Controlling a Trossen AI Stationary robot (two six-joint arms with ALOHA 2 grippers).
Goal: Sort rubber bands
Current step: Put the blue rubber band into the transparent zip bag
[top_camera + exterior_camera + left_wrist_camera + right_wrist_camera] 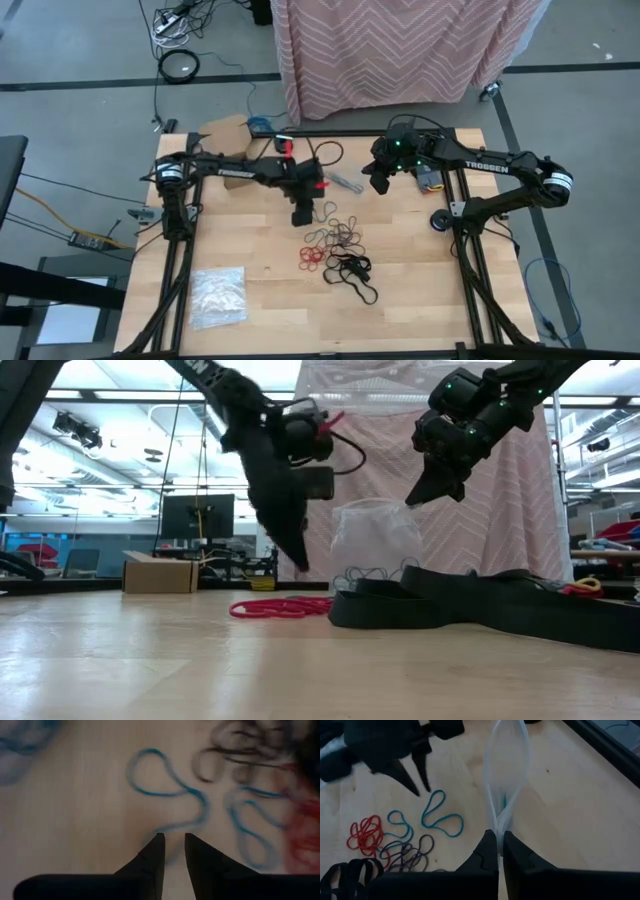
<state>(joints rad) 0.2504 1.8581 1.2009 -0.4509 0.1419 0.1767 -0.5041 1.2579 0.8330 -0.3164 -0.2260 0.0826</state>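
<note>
Wooden table: left hand slightly spread over teal rubber bands; right hand pinching clear bag

Rubber bands lie clustered at centre of the surface. A plastic bag lies lower left. A cardboard box sits upper left.

The left wrist view is blurred: the blue rubber bands smear, and a red heap is cut off. In the low view, black bands hide the desk behind them.
</note>
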